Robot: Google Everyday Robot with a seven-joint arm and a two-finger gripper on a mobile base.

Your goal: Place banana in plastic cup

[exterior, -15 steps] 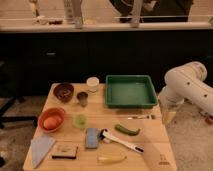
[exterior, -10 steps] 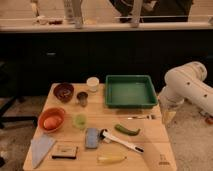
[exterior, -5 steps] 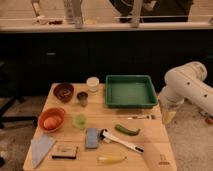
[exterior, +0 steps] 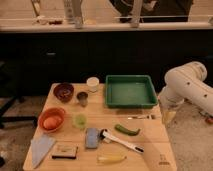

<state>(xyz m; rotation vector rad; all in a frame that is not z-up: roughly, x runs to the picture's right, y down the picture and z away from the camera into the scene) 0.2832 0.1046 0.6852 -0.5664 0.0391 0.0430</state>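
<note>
The small translucent yellow-green plastic cup (exterior: pixel 79 120) stood left of the middle of the wooden counter (exterior: pixel 150 147), just beside a round orange bowl (exterior: pixel 42 121). The small pale yellow toy banana (exterior: pixel 112 158) lay by the front edge, right of the cup, its long axis running along that edge. The robot's tan gripper (exterior: pixel 168 116) hung just off the right edge, holding nothing I could see; wide or narrow, I could not tell. The banana lay to its left, toward the front edge.
</note>
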